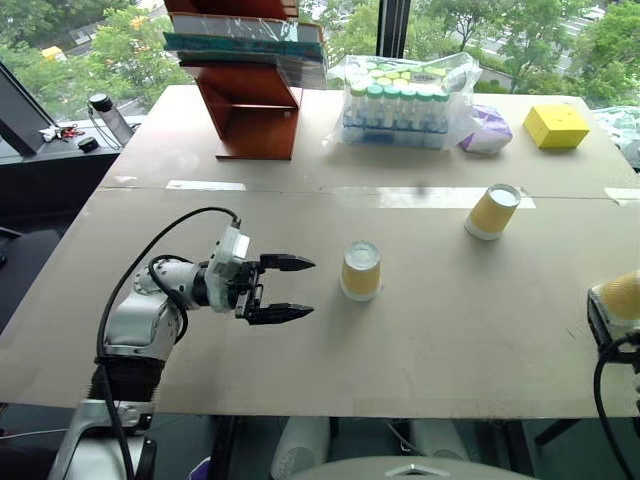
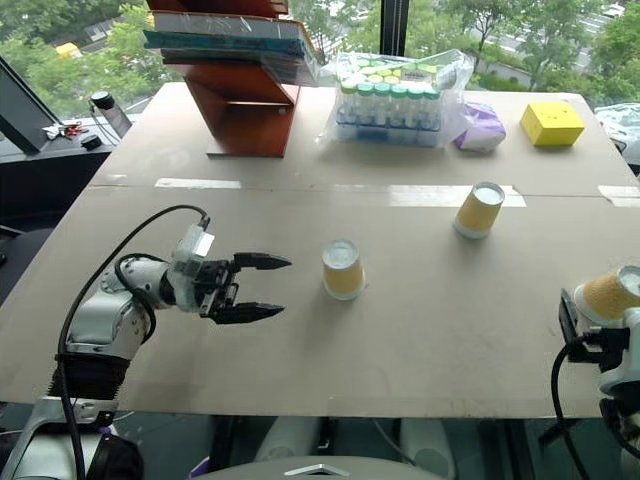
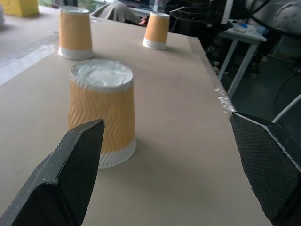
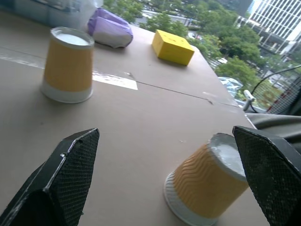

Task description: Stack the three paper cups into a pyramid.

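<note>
Left gripper (image 1: 282,289) sits closest, fingers spread wide, empty, pointing across the table (image 1: 450,330) at the near cup (image 1: 361,270), which stands rim-down just beyond its tips. Far cup (image 1: 492,211) is also upside down, well apart toward the tape line. Third cup (image 2: 610,293) sits at the table's right edge, rim-down, right by the right gripper (image 4: 169,186), whose fingers are also wide apart and holding nothing.

No pyramid yet: all three cups are scattered. My read is that the base comes first, so two cups need to end up side by side, touching or just beside each other, both rim-down. Doing it well means closing on a cup mid-wall, gently, since paper crushes, and setting it flat so it doesn't tip. The cup at the edge looks the riskiest: a clumsy nudge could send it off the table.

Head views give the layout: the spacing between cups, plus the bottle pack (image 1: 400,105) and yellow box (image 1: 556,125) at the back. Left wrist view lines up all three cups in a receding row and shows the near cup's wavy embossing. Right wrist view shows the third cup standing between the open fingers.
</note>
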Controlling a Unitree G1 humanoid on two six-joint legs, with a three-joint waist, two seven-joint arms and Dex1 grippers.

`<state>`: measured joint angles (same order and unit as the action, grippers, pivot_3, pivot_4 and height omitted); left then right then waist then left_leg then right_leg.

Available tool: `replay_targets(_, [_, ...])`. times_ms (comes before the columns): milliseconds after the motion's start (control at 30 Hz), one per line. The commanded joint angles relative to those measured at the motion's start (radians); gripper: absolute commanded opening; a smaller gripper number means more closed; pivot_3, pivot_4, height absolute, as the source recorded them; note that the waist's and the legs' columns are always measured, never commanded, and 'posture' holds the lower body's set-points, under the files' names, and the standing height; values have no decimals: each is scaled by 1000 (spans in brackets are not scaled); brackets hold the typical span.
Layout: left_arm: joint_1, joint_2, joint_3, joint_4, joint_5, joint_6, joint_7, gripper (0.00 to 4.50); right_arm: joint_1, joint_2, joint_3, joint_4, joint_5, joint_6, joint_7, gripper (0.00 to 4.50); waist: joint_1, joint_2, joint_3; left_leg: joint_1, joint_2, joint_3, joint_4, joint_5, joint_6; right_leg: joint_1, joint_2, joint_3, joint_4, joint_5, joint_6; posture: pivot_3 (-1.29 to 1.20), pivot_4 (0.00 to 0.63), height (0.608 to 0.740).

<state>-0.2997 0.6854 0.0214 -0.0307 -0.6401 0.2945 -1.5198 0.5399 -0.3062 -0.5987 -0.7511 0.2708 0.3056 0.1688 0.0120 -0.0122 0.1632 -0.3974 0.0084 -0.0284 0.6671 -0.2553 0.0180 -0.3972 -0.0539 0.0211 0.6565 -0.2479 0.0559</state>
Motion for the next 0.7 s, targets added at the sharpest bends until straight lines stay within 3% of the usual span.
replay_targets(33, [-22, 11, 14, -176, -115, 114, 39, 4379, -53, -20, -34, 24, -26, 61, -49, 4500, -1, 0, 0, 0, 0, 0, 0, 0, 0, 0, 1, 0, 0, 0, 0, 0, 150, 740])
replay_targets(333, [-176, -33, -1, -337, -222, 316, 253, 4379, -311, -59, -105, 194, 20, 240, -141, 4500, -4, 1, 0, 0, -2, 2, 0, 0, 0, 0, 2, 2, 1, 0, 0, 0, 150, 740])
replay_targets(700, [-192, -56, -2, -387, -244, 362, 351, 4379, -370, -47, -136, 280, 103, 315, -130, 4500, -18, 1, 0, 0, -2, 1, -1, 0, 0, 0, 3, 2, 0, 2, 4, 0, 150, 740])
